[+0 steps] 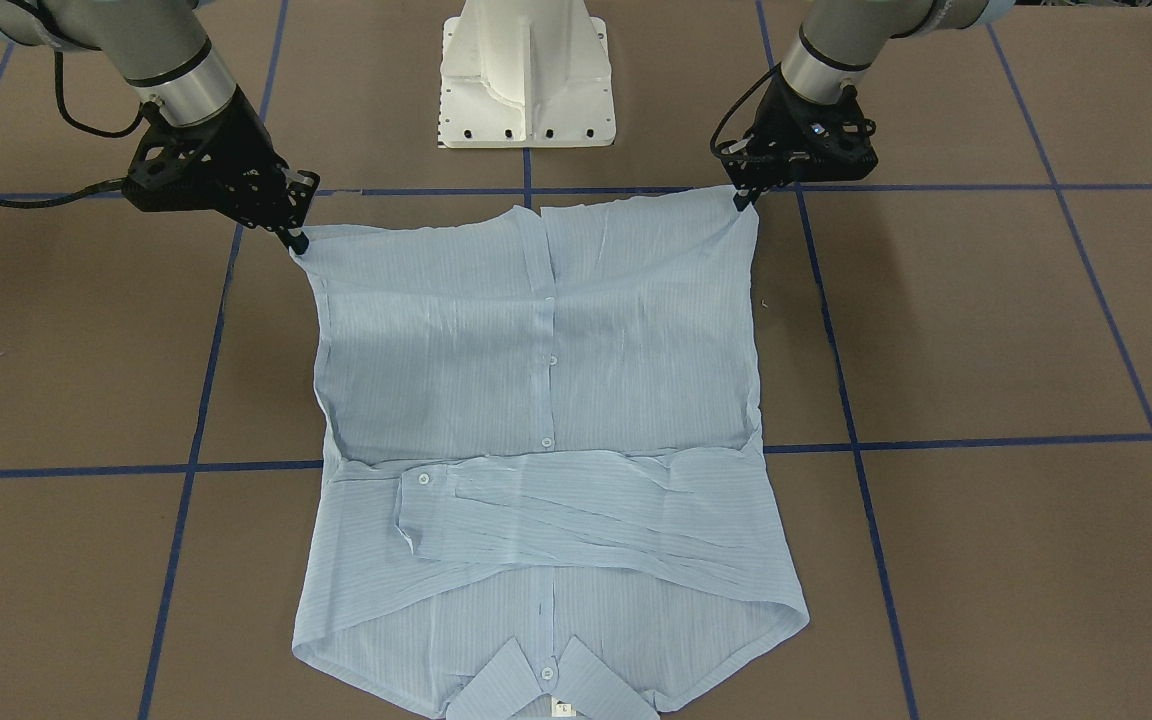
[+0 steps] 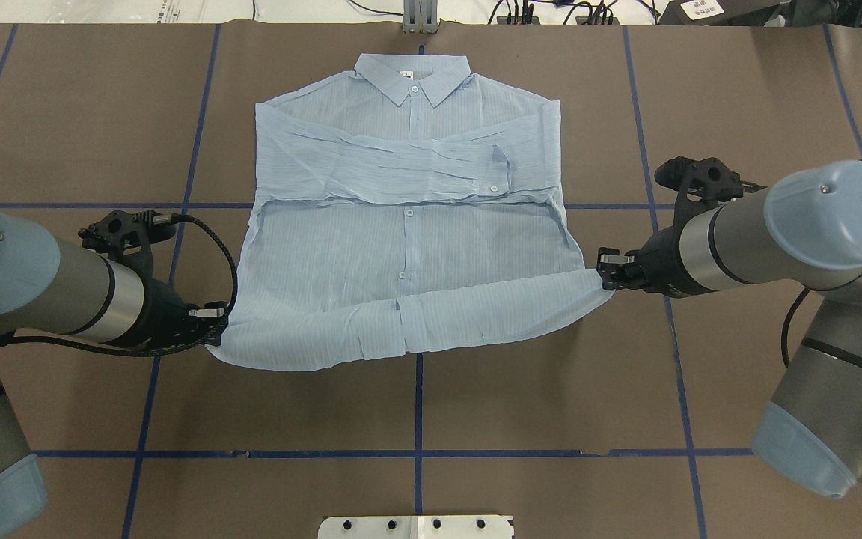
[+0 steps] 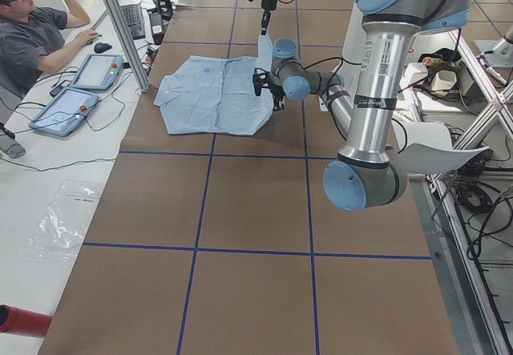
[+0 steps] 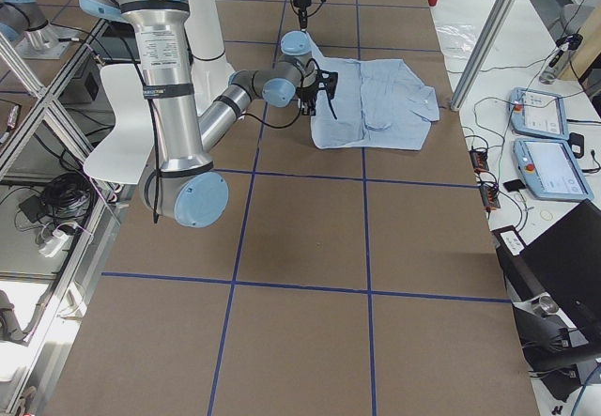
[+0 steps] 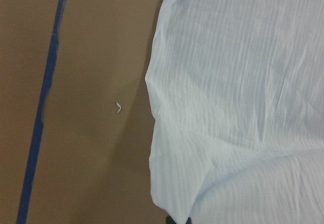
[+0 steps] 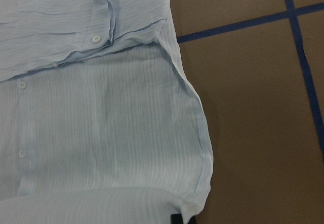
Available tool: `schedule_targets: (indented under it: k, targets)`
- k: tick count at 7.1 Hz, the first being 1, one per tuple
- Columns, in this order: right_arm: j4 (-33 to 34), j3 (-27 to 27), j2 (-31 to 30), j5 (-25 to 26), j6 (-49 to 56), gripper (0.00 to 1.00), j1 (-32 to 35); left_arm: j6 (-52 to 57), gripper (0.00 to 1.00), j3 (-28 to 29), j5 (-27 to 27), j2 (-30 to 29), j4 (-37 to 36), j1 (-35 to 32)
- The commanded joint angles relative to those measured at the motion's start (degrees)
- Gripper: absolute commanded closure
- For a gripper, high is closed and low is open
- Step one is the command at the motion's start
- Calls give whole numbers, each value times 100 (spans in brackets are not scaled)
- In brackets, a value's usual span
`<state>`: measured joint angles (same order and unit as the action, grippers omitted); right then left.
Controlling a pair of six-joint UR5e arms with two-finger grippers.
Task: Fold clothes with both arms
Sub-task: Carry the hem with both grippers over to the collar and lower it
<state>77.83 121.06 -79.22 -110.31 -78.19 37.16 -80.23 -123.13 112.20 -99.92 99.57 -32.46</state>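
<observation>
The pale blue striped shirt [image 2: 408, 239] lies face up on the brown table, collar [image 2: 412, 78] at the far side, both sleeves folded across the chest [image 1: 576, 510]. My left gripper [image 2: 215, 329] is shut on the near left hem corner. My right gripper [image 2: 607, 278] is shut on the near right hem corner. The hem is lifted a little and rolled toward the collar. In the front view the left gripper [image 1: 741, 195] is at the right and the right gripper [image 1: 296, 240] at the left. The wrist views show the cloth [image 5: 238, 107] [image 6: 101, 133] just ahead of the fingertips.
The white pedestal base [image 1: 526, 80] stands behind the hem. Blue tape lines [image 2: 417, 404] cross the table. A small white scrap [image 5: 117, 107] lies beside the shirt's left edge. An operator [image 3: 32, 42] and two pendants [image 3: 64, 110] are on the side bench.
</observation>
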Motion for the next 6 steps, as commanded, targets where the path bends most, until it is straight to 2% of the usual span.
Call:
schedule_targets:
  k: [1, 3, 4, 5, 6]
  targets:
    - [4, -335, 457, -61, -3, 100, 151, 8, 100, 296, 92, -394, 88, -303]
    - [21, -853, 985, -69, 14, 100, 519, 95, 100, 989, 100, -904, 132, -795]
    - [21, -1230, 1231, -61, 275, 100, 703, 96, 100, 1532, 100, -1237, 246, -1136]
    - [21, -1643, 1468, -104, 356, 100, 923, 113, 100, 1947, 126, -1327, 664, -1540]
    - [13, -2291, 1949, -113, 357, 100, 1090, 357, 100, 2430, 440, -1607, 834, -1901]
